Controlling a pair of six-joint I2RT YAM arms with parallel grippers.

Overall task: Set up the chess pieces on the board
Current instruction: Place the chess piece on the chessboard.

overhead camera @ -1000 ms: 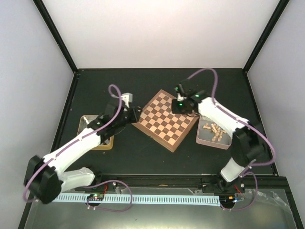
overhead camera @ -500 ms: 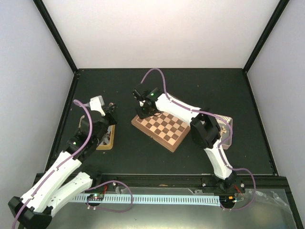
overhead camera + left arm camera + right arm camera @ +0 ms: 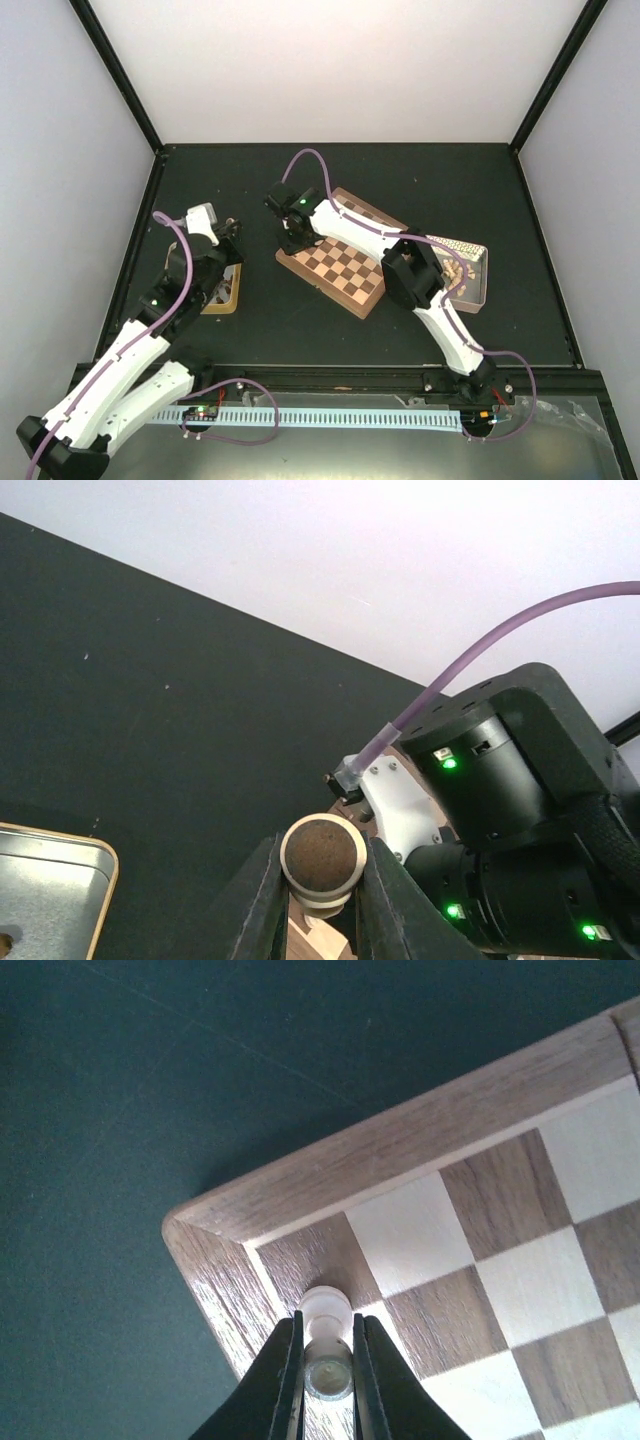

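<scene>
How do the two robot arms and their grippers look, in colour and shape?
Both the left arm and the right arm have white rounded links joined by black joints. A thin purple cable loops along each arm. Small green lights glow on the black housings. The left gripper and right gripper each have two slim dark fingers.

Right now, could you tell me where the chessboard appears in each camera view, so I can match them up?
Top external: the board lies at table centre, partly under the right arm.
Left wrist: not clearly in it; at most a wood sliver behind the held piece.
Right wrist: fills the right and lower frame, one corner at centre left.
Shared landmark: the right gripper, holding a pale piece over that corner.
</scene>
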